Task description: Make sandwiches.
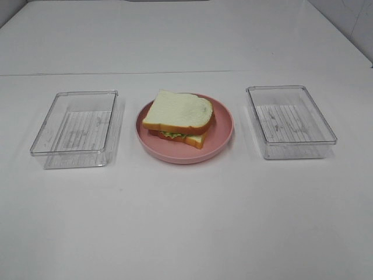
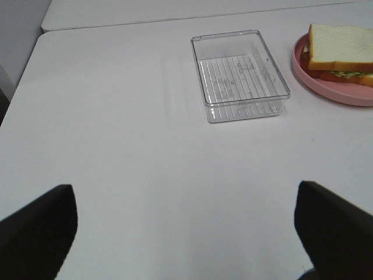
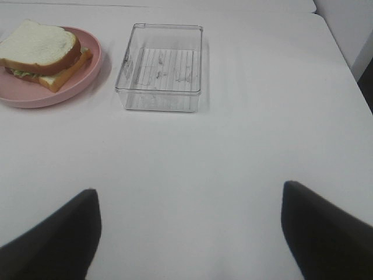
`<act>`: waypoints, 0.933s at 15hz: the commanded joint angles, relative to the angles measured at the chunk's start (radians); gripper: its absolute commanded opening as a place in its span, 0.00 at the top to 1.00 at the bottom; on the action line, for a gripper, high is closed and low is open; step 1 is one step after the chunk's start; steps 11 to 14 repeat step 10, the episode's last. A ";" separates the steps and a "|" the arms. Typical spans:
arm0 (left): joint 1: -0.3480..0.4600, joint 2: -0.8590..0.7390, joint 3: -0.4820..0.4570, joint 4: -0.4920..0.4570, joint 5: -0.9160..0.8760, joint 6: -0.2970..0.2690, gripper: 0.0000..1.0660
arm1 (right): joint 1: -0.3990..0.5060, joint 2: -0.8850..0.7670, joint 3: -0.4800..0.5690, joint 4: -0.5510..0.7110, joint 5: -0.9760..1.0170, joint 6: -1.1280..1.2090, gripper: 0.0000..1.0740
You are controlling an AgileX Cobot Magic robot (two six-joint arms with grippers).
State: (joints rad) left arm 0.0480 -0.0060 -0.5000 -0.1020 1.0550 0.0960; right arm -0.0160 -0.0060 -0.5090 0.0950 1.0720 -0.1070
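Both end effectors, left [image 2: 186, 233] and right [image 3: 186, 233], hang spread and empty near the counter's front edge; the sandwich [image 1: 179, 118] sits on a pink plate [image 1: 224, 131] mid-counter, ahead between them, neither arm clearly nearer.

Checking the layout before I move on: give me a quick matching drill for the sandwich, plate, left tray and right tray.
Things:
1. sandwich
2. plate
3. left tray
4. right tray

Descriptions:
A. pink, round, in the middle
B. clear, empty, on the left arm's side
C. stacked, lying on the plate
D. clear, empty, on the right arm's side

Pairs: 1-C, 2-A, 3-B, 4-D
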 commanded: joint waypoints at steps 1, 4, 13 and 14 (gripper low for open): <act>0.005 -0.020 0.002 -0.009 -0.009 0.001 0.10 | -0.008 -0.014 0.002 0.001 -0.008 -0.008 0.26; 0.005 -0.020 0.002 -0.009 -0.009 0.001 0.10 | -0.008 -0.014 0.002 0.001 -0.008 -0.008 0.26; 0.005 -0.020 0.002 -0.009 -0.009 0.001 0.10 | -0.008 -0.014 0.002 0.001 -0.008 -0.008 0.26; 0.005 -0.020 0.002 -0.009 -0.009 0.001 0.10 | -0.008 -0.014 0.002 0.001 -0.008 -0.008 0.26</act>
